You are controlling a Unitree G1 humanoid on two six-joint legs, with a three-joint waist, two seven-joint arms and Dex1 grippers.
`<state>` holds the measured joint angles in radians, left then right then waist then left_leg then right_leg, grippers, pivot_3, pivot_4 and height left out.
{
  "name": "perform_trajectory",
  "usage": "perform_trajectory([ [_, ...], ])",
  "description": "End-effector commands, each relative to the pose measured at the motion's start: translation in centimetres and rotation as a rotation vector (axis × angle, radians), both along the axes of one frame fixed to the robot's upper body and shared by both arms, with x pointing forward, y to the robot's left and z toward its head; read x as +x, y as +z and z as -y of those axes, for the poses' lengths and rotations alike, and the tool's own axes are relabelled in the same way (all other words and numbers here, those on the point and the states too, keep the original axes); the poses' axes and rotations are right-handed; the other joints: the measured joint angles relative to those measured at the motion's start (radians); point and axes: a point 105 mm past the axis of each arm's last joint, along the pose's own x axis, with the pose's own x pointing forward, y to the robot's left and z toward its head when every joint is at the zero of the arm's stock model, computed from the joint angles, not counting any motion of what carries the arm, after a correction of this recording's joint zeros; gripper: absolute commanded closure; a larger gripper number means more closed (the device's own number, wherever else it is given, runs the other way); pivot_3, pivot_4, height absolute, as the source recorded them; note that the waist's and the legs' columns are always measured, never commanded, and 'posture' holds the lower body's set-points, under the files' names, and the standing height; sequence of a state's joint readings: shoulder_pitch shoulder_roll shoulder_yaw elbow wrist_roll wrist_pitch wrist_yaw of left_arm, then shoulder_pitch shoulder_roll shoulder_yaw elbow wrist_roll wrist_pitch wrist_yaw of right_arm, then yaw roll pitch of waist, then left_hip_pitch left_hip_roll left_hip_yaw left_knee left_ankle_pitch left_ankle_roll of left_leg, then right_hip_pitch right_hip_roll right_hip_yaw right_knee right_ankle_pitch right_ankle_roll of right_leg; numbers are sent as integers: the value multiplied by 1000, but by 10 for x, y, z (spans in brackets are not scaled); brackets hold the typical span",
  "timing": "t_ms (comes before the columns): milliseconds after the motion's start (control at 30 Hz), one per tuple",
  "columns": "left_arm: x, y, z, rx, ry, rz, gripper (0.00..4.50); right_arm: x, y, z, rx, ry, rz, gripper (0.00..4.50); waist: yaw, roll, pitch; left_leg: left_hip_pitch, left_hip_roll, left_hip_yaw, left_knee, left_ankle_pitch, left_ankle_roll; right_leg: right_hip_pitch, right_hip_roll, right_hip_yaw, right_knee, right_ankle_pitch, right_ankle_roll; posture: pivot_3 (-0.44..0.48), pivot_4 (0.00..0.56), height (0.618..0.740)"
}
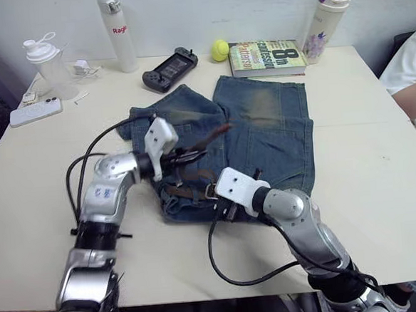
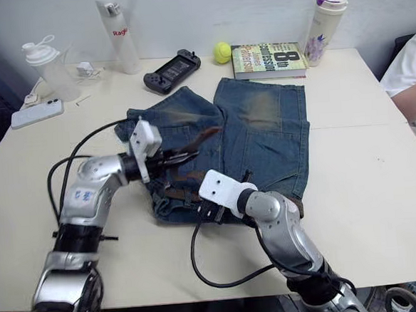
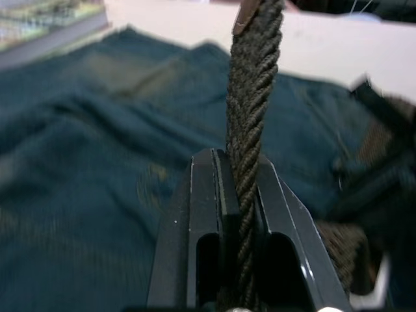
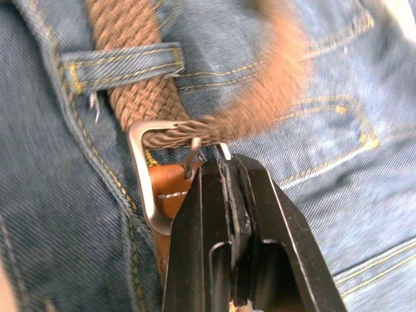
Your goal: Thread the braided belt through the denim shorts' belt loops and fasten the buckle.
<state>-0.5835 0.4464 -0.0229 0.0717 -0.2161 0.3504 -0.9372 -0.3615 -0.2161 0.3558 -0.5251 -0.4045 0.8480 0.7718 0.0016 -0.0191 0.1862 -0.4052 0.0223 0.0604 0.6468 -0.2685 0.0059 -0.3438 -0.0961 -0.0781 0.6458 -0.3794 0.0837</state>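
L hand (image 3: 242, 195) is clamping the dark brown braided belt (image 3: 252, 84); strap is running straight ahead; R hand (image 4: 229, 170), fingers together, is touching the silver metal buckle (image 4: 144, 170).

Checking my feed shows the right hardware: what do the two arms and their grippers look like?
Both arms are silver-grey metal with rounded joint housings and black segments nearer the body. A white blocky housing sits at each wrist. A loose black cable loops beside each arm. The left arm's casing bears small blue markings. The left gripper and right gripper each have two flat black fingers with slotted cut-outs.
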Motion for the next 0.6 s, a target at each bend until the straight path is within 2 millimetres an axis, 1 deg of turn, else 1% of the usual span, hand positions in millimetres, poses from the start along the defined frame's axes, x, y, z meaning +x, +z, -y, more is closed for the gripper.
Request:
perform_trajectory([
  [33, -10, 13, 1, 30, 1, 90, 4500, -10, 30, 5, 115, 18, 22, 4483, 0, 0, 0, 0, 0, 0, 0, 0, 0, 0, 0, 0, 0, 0, 0, 0, 150, 740],
  [133, -14, 10, -4, 55, 16, 109, 4500, -14, 35, 11, 146, 15, -3, 4483, -4, 0, 0, 0, 0, 0, -1, 0, 0, -1, 0, 1, 0, 0, 0, 0, 150, 740],
  [200, -17, 5, -9, 111, 17, 149, 4500, -19, 39, 15, 181, 11, -17, 4483, -6, 0, 0, 0, 0, 0, -2, 0, 0, -1, 1, 0, 0, 0, 0, 0, 150, 740],
  [300, -19, -3, -17, 196, 13, 199, 4500, -28, 43, 21, 197, 25, -25, 3593, -7, 1, 0, 0, 1, 1, -3, 0, 0, -3, 1, 1, 0, 0, 0, 0, 150, 740],
  [400, -16, 0, -21, 158, 43, 203, 4500, -45, 36, 19, 164, 98, -55, 2212, -5, 1, 0, 0, 1, 2, -3, 0, 0, -3, 1, 1, 0, 0, 0, 0, 150, 740],
  [433, -15, 0, -22, 159, 50, 205, 4500, -49, 31, 18, 142, 115, -53, 1623, -3, 1, 0, 0, 1, 2, -3, 0, 0, -2, 1, 1, 0, 0, 0, 0, 150, 740],
  [467, -15, -2, -24, 164, 51, 205, 4500, -52, 28, 17, 128, 122, -51, 1250, -4, 1, 0, 0, 1, 2, -3, -1, 1, -2, 0, 1, -1, 0, 0, 0, 150, 740],
  [500, -15, -3, -25, 158, 60, 196, 4500, -52, 24, 14, 111, 127, -41, 760, -5, 1, 0, 0, 1, 2, -3, -1, 2, -2, 0, 2, -1, 0, 0, 0, 150, 740],
  [567, -15, -4, -25, 153, 66, 184, 4500, -51, 18, 12, 97, 127, -33, 760, -5, 1, 0, 0, 0, 2, -2, -1, 2, -2, 0, 2, -1, 0, 0, 0, 150, 740],
  [600, -16, -8, -27, 179, 62, 187, 4500, -51, 12, 11, 69, 129, -33, 760, -7, 1, 0, 0, 1, 2, -2, -1, 2, -3, 0, 2, 0, 0, 0, 0, 150, 740],
])
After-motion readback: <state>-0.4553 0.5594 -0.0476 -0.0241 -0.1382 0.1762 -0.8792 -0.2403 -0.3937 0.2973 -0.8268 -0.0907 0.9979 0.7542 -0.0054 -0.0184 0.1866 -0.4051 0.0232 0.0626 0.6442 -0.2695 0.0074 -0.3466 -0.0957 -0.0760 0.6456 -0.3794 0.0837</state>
